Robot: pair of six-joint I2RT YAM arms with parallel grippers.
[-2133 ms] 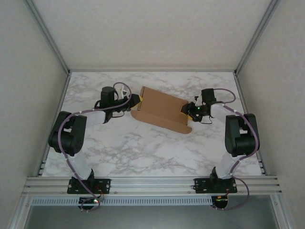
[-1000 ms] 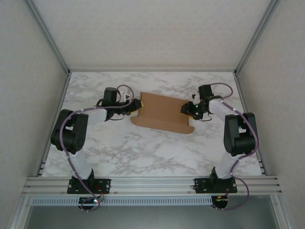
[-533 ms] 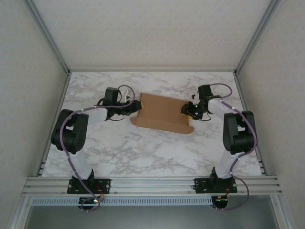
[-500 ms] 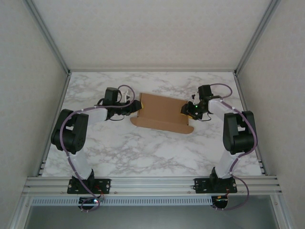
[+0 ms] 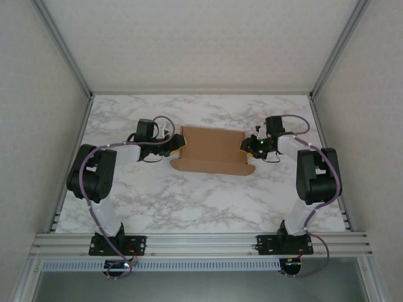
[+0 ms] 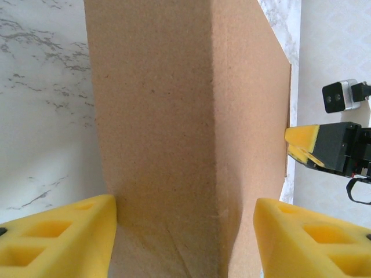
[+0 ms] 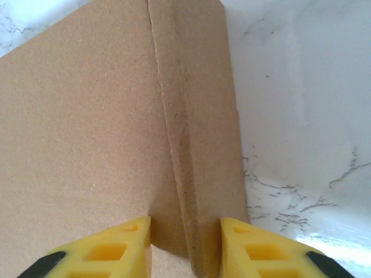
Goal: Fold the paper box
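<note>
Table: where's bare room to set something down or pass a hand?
Free: the wide table strip between the paper box and the arm bases, and a narrower band between box and back wall. Crowded: both box ends, where left fingers and right fingers bracket it.

Box point(image 5: 213, 150): matt, finely grained brown cardboard. Table point(image 5: 189, 195): smooth, faintly glossy, marble-patterned top. Fingers point(image 6: 55, 240): matt yellow plastic. Frame point(image 5: 201, 241): brushed metal.
</note>
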